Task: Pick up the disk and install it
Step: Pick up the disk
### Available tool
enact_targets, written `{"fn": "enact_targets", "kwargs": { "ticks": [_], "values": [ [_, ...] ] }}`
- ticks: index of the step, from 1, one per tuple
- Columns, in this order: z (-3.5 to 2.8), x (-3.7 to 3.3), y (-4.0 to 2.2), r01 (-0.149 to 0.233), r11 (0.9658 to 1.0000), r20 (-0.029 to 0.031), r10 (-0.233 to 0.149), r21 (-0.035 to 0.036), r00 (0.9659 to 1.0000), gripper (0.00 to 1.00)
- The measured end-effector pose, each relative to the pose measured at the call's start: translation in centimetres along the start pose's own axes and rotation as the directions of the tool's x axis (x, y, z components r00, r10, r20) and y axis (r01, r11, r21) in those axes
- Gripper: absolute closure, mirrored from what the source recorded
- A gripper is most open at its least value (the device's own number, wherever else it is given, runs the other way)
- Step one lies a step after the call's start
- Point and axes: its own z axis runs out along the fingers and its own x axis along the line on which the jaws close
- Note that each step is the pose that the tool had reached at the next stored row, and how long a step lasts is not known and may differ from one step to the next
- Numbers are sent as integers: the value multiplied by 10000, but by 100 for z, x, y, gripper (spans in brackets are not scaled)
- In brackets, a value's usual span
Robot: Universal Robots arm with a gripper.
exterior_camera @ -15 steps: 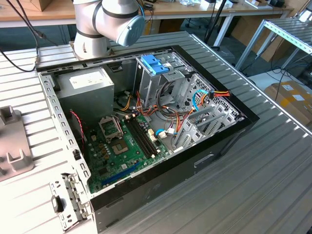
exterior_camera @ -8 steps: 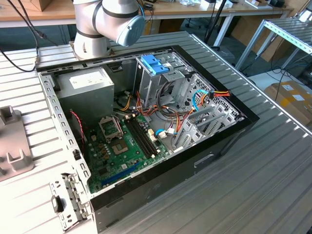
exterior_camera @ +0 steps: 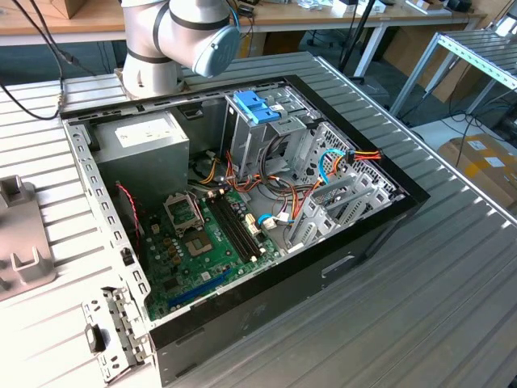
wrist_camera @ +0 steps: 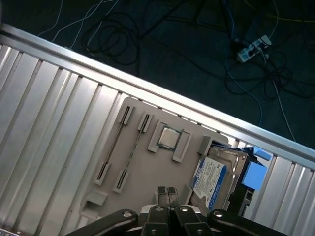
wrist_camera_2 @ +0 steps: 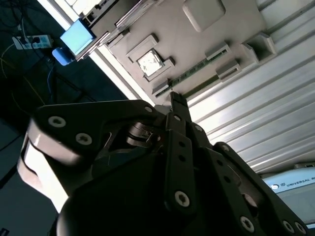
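While the tool (wrist_camera: 167,191) hangs above the grey tray (wrist_camera: 147,172) w/ its fingers pressed together and nothing between them, the disk (wrist_camera: 220,178) stands on edge on that tray, label facing sideways. It sits at the tray corner next to the bench (wrist_camera: 54,108) edge. A black bracket is fitted to one side of the disk, and its blue tab (wrist_camera: 254,173) points toward the bench edge.

In the first wrist view the fingertips are near the disk's long side but apart from it; height over the tray can't be told. Just beside the disk on the same tray is a CPU (wrist_camera: 169,138) in a framed seat. Two thin RAM sticks (wrist_camera: 112,147) lie in long slots further along the tray.

In the second wrist view the tool (wrist_camera_2: 176,101) shows from behind, its closed tips at the tray's edge. The disk's blue tab (wrist_camera_2: 77,37) is at the tray end by the bench edge.

Exterior view:
- The arm (exterior_camera: 182,36) stands on the bench by the open PC case (exterior_camera: 380,234).
- Inside the case are the motherboard (exterior_camera: 202,250), a grey PSU box (exterior_camera: 145,137) and a pale blue bracket (exterior_camera: 257,105) on the drive cage.
- The tray (exterior_camera: 20,242) lies at the bench edge on the exterior view's left, well apart from the case.
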Motion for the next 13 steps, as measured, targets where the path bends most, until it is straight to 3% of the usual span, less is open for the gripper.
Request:
{"fn": "enact_targets", "kwargs": {
  "ticks": [6, 10, 11, 13],
  "values": [
    [24, 0, -1, -581, 9983, 59, 581, 21, 9983, 89],
    [32, 1, -2, -922, 9957, 131, 922, 45, 9957, 89],
    [33, 1, -2, -1011, 9949, 160, 1010, 52, 9948, 89],
    [35, 1, -2, -1164, 9932, 309, 1161, 93, 9928, 89]
  ]
}}
